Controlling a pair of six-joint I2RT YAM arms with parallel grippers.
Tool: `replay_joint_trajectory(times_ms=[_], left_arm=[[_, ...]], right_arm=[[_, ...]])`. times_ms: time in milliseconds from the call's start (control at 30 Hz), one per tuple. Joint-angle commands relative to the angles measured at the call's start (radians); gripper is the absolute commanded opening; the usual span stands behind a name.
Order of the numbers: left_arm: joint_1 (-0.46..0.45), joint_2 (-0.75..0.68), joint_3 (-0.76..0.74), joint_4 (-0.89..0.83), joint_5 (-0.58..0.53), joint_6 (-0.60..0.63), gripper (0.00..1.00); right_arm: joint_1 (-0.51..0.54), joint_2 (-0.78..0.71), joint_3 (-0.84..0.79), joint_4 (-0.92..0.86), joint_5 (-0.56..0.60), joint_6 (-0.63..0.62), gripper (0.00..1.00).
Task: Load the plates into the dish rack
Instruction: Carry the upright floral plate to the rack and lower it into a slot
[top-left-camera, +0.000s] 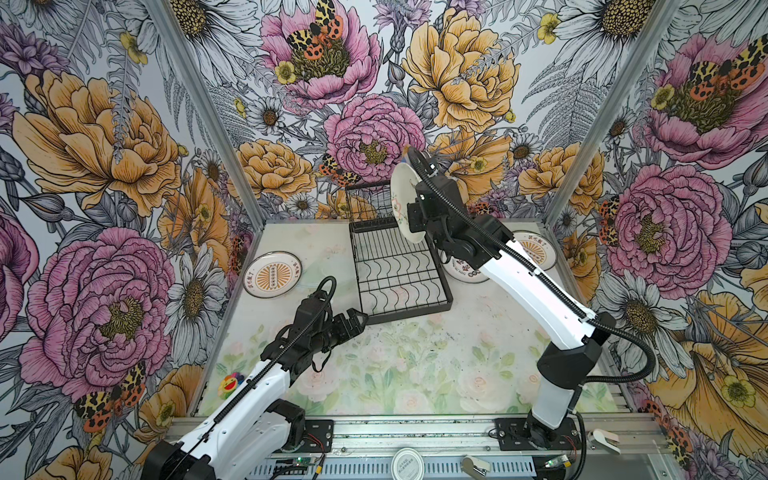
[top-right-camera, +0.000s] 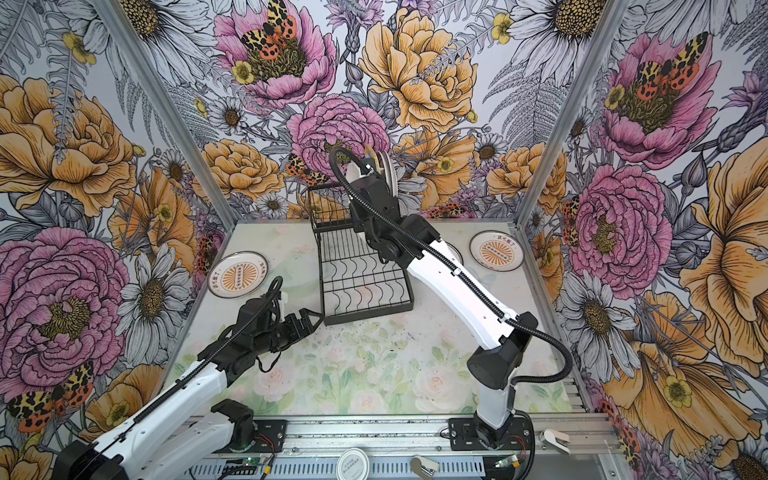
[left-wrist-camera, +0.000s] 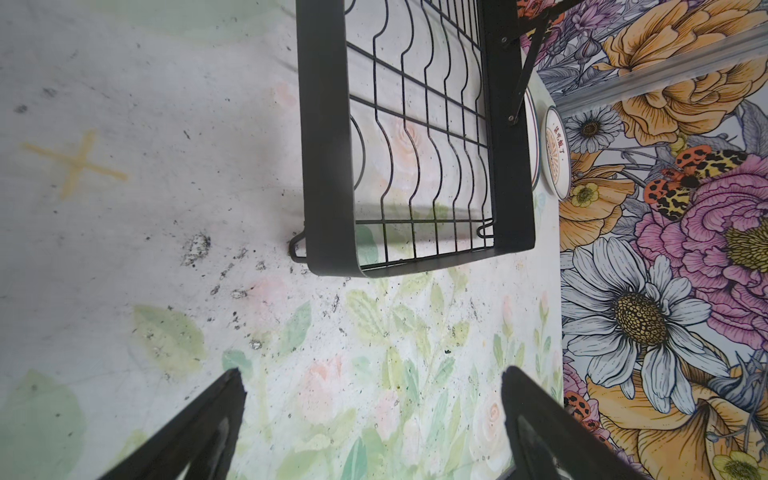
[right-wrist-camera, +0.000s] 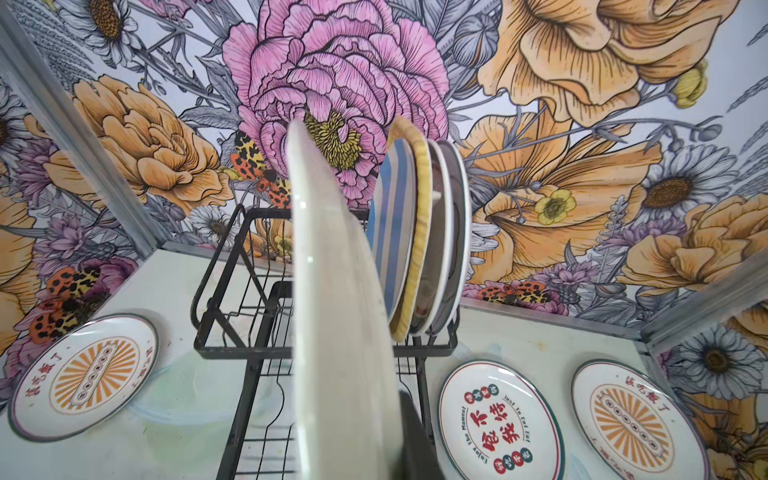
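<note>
Right tool: my right tool (top-left-camera: 411, 219) is pinching the rim of a round white plate (top-left-camera: 404, 195) that has a faint pink print, with its fingers pressed against both faces.
Held plate: I am holding it on edge, near upright, over the raised tier of the black wire dish rack (top-left-camera: 399, 274). I cannot tell whether its lower edge is sitting in a slot.
Raised tier: four plates are standing on edge here. A blue-striped plate (right-wrist-camera: 392, 232) is nearest the held one but apart from it, then comes a squarish yellow woven plate (right-wrist-camera: 420, 216), then two white-rimmed plates (right-wrist-camera: 441, 232).
Left tool: my left tool (left-wrist-camera: 371, 371) is hanging low over the pale floral desk (top-left-camera: 415, 365). Its fingers are spread wide with only desk between them, near the rack's front corner and not touching it.
Desk, left of rack: a white plate with an orange sunburst (top-left-camera: 272, 274) is lying flat.
Desk, right of rack: a second sunburst plate (top-left-camera: 536, 249) is lying flat near the back wall. A white plate with red Chinese characters (right-wrist-camera: 498, 424) is lying flat between it and the rack, partly under my right arm in a top view.
</note>
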Motion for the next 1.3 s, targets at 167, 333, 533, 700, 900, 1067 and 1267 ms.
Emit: replay_joint_trajectory(times_ms=[167, 333, 533, 700, 900, 1067, 1267], left_arm=[[0.017, -0.015, 0.001, 0.034, -0.013, 0.015, 0.97], [0.022, -0.019, -0.009, 0.034, -0.012, 0.009, 0.98], [0.024, -0.031, -0.013, 0.021, -0.012, 0.006, 0.98], [0.030, -0.046, -0.020, 0.011, -0.014, 0.003, 0.98], [0.031, -0.051, -0.026, 0.011, -0.018, -0.003, 0.99], [0.033, -0.058, -0.027, 0.005, -0.018, -0.005, 0.99], [0.033, -0.068, -0.030, -0.004, -0.021, -0.007, 0.99]], right_arm=[[-0.012, 0.175, 0.286, 0.155, 0.139, -0.115, 0.00], [-0.034, 0.266, 0.367, 0.182, 0.139, -0.122, 0.00], [-0.057, 0.329, 0.398, 0.229, 0.147, -0.133, 0.00], [-0.073, 0.353, 0.397, 0.267, 0.149, -0.140, 0.00], [-0.088, 0.380, 0.398, 0.291, 0.139, -0.137, 0.00], [-0.093, 0.402, 0.398, 0.300, 0.130, -0.132, 0.00], [-0.100, 0.426, 0.398, 0.308, 0.133, -0.123, 0.00]])
